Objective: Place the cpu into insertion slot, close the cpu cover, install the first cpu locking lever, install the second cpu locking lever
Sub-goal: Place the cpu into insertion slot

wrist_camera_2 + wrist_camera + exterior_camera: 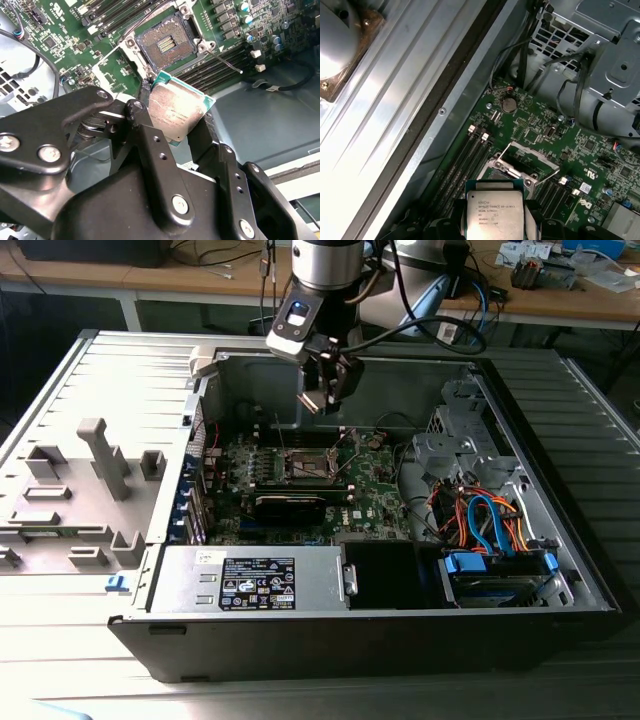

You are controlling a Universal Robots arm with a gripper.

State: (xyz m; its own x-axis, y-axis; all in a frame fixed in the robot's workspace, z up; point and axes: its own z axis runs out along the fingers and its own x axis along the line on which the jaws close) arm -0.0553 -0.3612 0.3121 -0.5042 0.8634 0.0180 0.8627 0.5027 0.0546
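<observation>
The claw (322,392) is clamped on the cpu (179,111) by two opposite edges, holding it in the air above the insertion slot (167,44) and a little to one side of it, with the metal top facing away from the board. The slot lies bare, its contact field exposed. The cpu cover (534,153) stands swung up at one edge of the slot. Seating the chip well likely means squaring its edges to the slot, keeping it level, lowering it straight without sliding across the contacts, and loosening the grip only once it rests flat inside
</observation>
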